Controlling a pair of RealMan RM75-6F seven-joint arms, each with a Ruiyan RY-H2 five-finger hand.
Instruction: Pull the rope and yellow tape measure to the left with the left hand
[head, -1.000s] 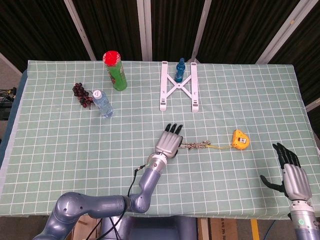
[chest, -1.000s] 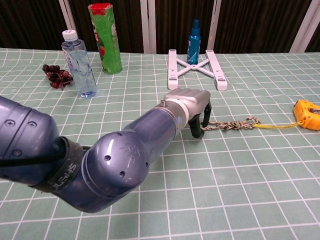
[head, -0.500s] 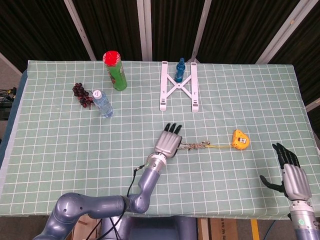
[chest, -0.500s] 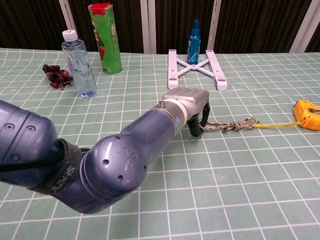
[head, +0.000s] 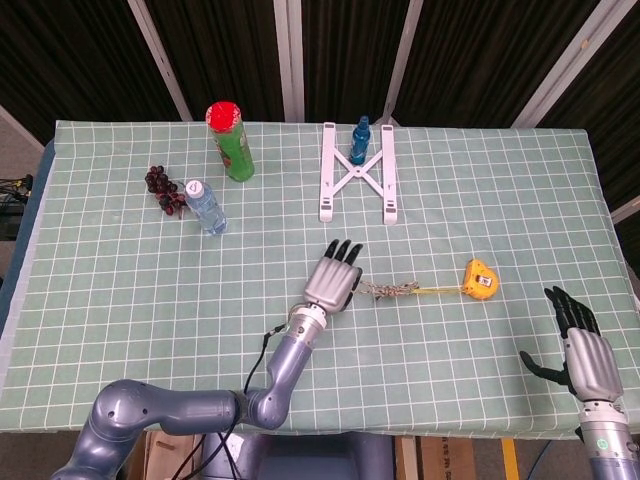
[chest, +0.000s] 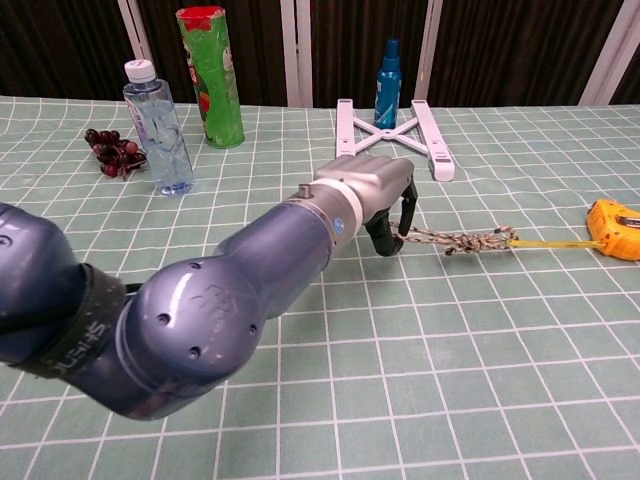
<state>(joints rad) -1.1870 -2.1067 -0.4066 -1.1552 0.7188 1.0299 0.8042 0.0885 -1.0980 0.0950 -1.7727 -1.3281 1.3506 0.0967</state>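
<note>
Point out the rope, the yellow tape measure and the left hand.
rope (chest: 462, 239), chest view, knotted middle
yellow tape measure (head: 479, 279), head view, top of case
left hand (head: 331, 283), head view, back of hand

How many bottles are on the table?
2. A clear water bottle stands at the left beside the dark grapes, and a blue bottle stands at the far edge between the white stand's two arms. The green can is not counted.

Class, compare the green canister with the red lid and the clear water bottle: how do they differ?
The green canister is opaque and taller; the water bottle is see-through and shorter. The canister has a red lid, the bottle a white cap. The canister stands further back; the bottle stands beside the grapes. Both stand upright.
</note>
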